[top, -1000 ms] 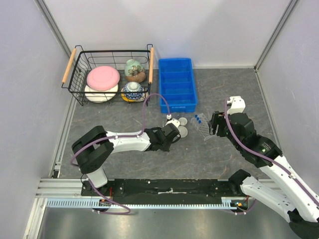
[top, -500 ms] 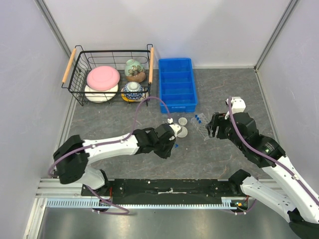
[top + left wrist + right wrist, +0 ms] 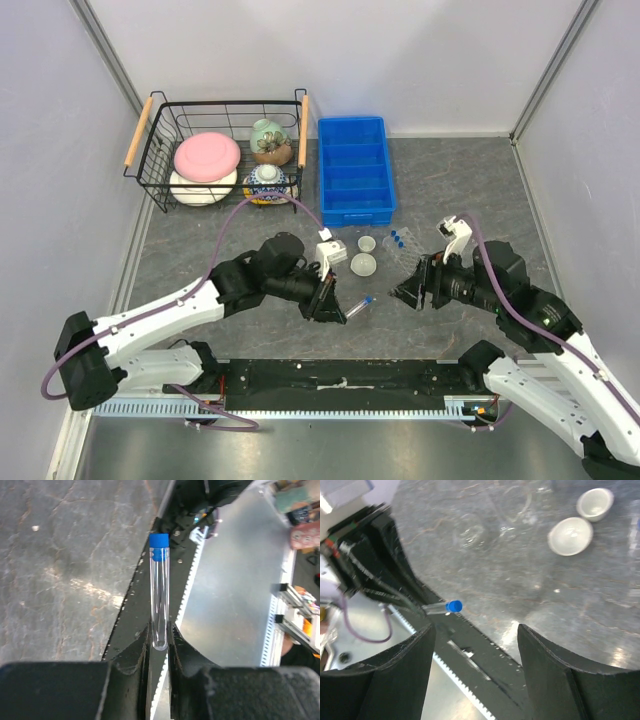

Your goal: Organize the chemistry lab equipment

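Btm of top view: black base rail (image 3: 340, 385) w/ both arms bolted on, reaching up-frame over the grey mat (image 3: 180, 240).

L gripper (image 3: 336, 308), just below frame ctr, is clamped on the held tube (image 3: 358, 304), which is clear w/ a blue cap. The tube sticks out to the right and slightly up-frame, cap end away from the claw. L wrist view: fingers (image 3: 131, 652) pinch the rounded closed end at lower ctr. The tube runs straight up the frame, cap at upper ctr, off the mat.

R gripper (image 3: 408, 290), right of ctr, has jaws spread wide w/ nothing between them. It faces the held tube but is apart from it. R wrist view: its two black fingers (image 3: 385, 675) fill the btm corners, and the tube's blue cap shows at left-ctr.

Farther up-frame, just above ctr: two white dishes (image 3: 364, 264), the bigger one nearer, the smaller one just beyond it. Tubes w/ blue caps sit in a clear rack just right of them. Flasks (image 3: 470, 535) show only as faint clear glass, upper ctr of R wrist view; hard to make out from the top.

Upper ctr: blue bin (image 3: 356, 215), split into compartments. Upper left: wire basket (image 3: 228, 102) w/ wood handles. It holds a pink plate (image 3: 207, 154) over a white bowl (image 3: 203, 188), w/ patterned pots (image 3: 268, 184) at its right end.
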Robot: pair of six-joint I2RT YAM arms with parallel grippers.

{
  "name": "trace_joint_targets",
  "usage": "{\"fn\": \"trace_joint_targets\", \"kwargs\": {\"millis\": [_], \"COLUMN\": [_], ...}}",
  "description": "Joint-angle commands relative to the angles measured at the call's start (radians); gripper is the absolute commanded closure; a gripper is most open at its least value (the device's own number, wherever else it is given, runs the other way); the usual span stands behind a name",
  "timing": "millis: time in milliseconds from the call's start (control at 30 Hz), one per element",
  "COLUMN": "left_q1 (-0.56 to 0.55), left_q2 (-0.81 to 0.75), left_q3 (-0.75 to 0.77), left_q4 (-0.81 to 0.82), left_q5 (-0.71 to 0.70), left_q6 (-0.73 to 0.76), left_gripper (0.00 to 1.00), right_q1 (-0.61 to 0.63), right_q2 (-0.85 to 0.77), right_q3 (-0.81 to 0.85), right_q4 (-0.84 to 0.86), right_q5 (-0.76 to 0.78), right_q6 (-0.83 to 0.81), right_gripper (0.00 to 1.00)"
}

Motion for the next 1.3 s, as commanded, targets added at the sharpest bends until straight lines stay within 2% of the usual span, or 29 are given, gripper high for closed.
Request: {"fn": "trace_joint_targets", "kwargs": {"millis": [0,200,367,833,1267], "left_q1": [0.049,0.082,0.087,0.087,0.085], "left_q2": [-0.061,-0.077,-0.067,-0.048,-0.009], "left_q3": [-0.054,-0.107,-0.135,-0.166,-0.161], "left_q4": [0.154,0.339,0.473,0.620,0.665], "left_q5": [0.277,0.478,0.555,0.587,0.588], "left_q6": [-0.025,-0.108,-0.188,-0.256,-0.274], "left_gripper": [0.98,0.98,0.98,0.98,0.98], "right_q1": [-0.004,-0.004,-0.004,-0.004,-0.004], "right_q2": [-0.054,-0.106,-0.132,-0.166,-0.158], "right_q3": [-0.051,-0.129,-0.138,-0.185,-0.188], "right_q4": [0.106,0.204,0.232,0.335,0.393], "right_q5": [-0.243,-0.359,-0.377,-0.428,-0.446], "right_q6": [0.079,0.182,0.217,0.299,0.337], "right_gripper": [0.26,0.28,0.30,0.38,0.44]}}
